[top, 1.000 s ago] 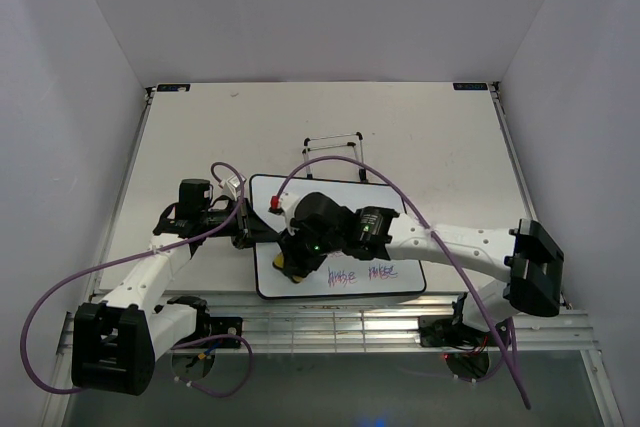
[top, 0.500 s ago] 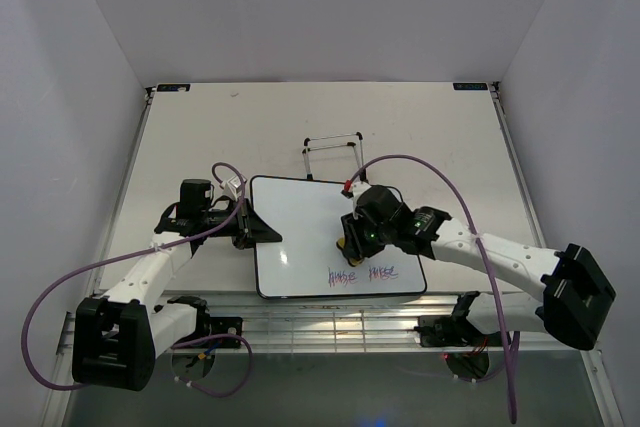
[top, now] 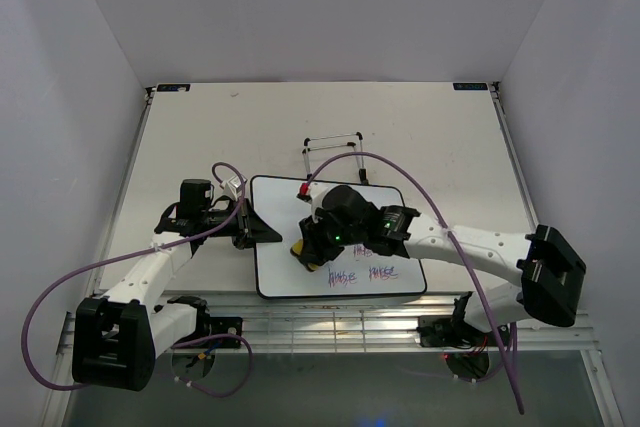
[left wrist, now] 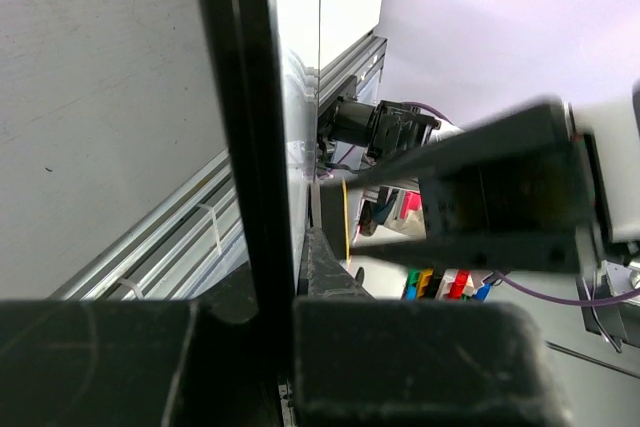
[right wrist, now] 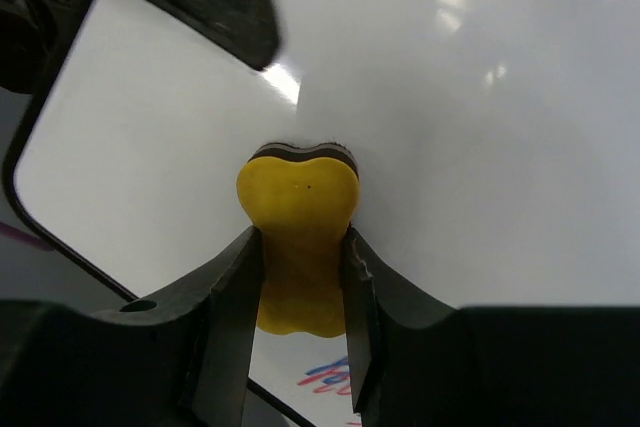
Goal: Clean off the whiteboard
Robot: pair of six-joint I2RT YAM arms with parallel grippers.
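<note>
White table (top: 200,127) beneath flat whiteboard (top: 275,277) and wire stand (top: 335,135)

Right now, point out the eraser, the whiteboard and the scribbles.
yellow eraser (right wrist: 297,232): right wrist view, middle of its yellow body.
whiteboard (top: 280,272): top external view, bare white near-left area.
scribbles (top: 365,274): top external view, middle of the red-blue row.

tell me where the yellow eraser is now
Clamped in the right gripper, the yellow eraser presses on the whiteboard left of centre in the top view, beyond the scribbles' left end.
</note>
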